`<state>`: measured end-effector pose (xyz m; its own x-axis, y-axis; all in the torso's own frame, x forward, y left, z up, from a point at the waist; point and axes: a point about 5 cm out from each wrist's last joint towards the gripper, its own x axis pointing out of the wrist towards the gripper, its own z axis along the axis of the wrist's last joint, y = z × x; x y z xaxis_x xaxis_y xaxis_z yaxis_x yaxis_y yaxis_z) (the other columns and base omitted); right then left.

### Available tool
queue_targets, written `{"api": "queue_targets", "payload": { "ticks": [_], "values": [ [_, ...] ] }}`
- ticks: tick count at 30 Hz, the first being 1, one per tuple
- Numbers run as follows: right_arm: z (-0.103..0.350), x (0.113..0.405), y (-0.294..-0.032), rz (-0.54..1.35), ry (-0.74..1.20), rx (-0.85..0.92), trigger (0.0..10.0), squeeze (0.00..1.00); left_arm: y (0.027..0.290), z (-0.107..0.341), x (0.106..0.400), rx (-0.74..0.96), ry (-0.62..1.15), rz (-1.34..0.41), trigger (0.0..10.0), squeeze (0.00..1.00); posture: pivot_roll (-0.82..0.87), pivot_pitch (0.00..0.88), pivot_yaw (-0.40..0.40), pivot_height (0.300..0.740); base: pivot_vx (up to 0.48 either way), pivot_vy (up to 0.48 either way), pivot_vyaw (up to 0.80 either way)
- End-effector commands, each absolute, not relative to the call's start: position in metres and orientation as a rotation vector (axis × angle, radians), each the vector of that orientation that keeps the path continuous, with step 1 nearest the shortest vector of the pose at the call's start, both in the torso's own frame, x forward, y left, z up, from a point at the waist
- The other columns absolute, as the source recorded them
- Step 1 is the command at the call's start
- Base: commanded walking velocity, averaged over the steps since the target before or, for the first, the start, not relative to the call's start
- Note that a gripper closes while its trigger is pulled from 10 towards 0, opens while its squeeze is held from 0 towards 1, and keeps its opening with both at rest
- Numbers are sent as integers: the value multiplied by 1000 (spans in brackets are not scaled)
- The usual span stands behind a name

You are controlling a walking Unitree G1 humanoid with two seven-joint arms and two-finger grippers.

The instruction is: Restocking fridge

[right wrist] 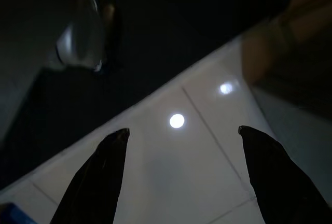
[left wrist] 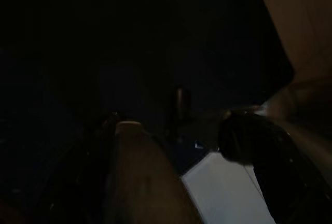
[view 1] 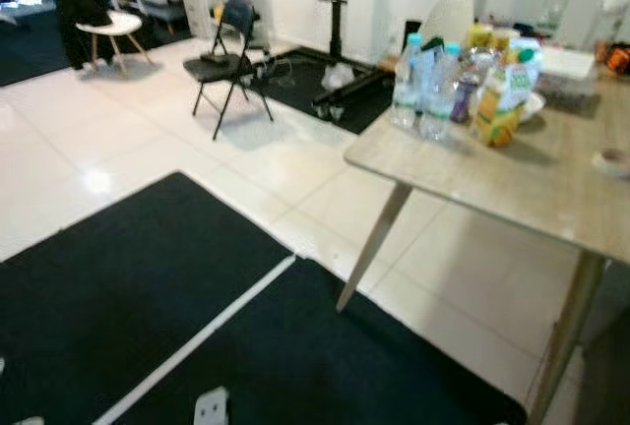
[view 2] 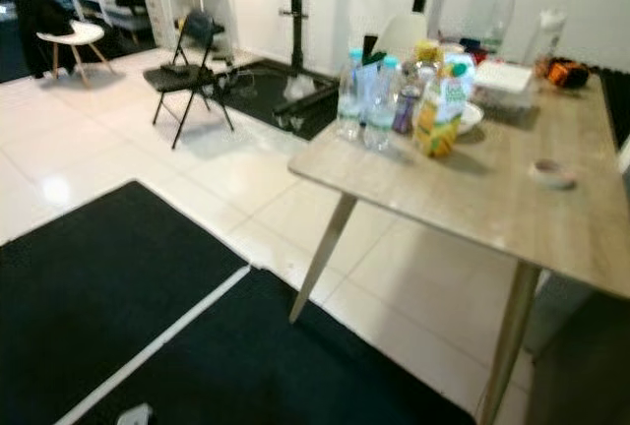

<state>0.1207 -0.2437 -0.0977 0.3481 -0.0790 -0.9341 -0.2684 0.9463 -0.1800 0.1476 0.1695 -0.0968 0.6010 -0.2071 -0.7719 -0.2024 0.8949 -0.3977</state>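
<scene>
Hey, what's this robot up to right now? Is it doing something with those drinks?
Nothing is being handled yet. The robot faces a wooden table where water bottles and a juice carton stand grouped near the far corner, untouched. Its right gripper hangs open over the white floor tiles, holding nothing. The left wrist view is too dark to judge that arm. A black folding chair stands further off.

The near part of the tabletop is bare wood, with a small roll of tape on it. Water bottles and a juice carton crowd the far corner. A folding chair stands well apart on the tiled floor.
</scene>
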Motion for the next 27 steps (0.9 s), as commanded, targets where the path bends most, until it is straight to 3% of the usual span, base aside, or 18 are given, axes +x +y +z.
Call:
{"api": "queue_targets", "payload": {
  "ticks": [1, 27],
  "values": [
    [-97, 123, -242, 129, 1208, -325, 10000, 0, 171, -98, 144, -473, 947, -1, 10000, 0, -127, 0, 21, 740, 341, 0, 0],
    [-98, 123, -238, 131, 1211, -316, 10000, 0, 171, -98, 145, -473, 945, -1, 10000, 0, -124, 0, 20, 740, 341, 0, 0]
  ]
}}
